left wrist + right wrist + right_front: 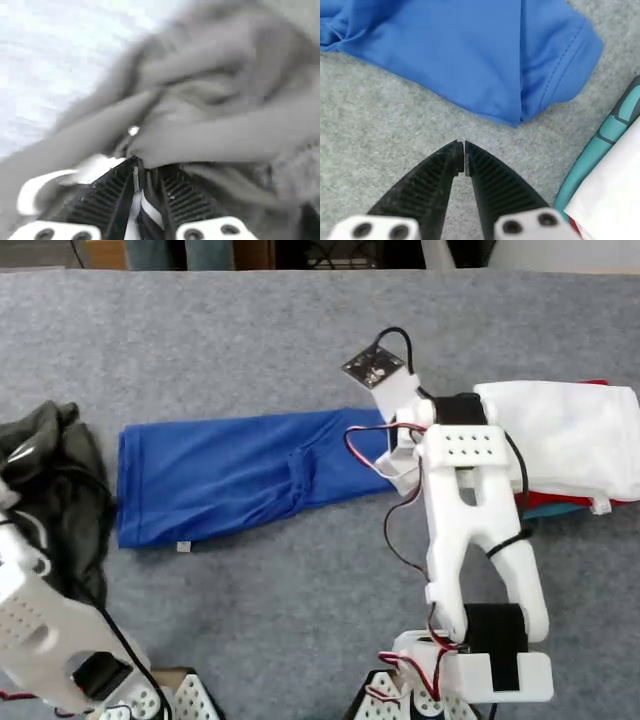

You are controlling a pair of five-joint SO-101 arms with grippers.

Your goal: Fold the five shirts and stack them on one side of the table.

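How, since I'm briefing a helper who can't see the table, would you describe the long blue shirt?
Start at the grey fabric-covered table: across its middle lies a bright blue shirt, folded into a long flat band. It sits between a crumpled dark shirt heap on the left and a folded white shirt on the right; it alone is blue and stretched out.

blue shirt (pixel 240 480): smooth matt cloth, stitched hem | dark shirt (pixel 60 480): soft crumpled cloth | white shirt (pixel 570 435): matt cloth | table cover (pixel 250 350): rough felt-like fabric | right gripper (pixel 464 148): ribbed matt plastic | right arm shell (pixel 470 500): smooth plastic
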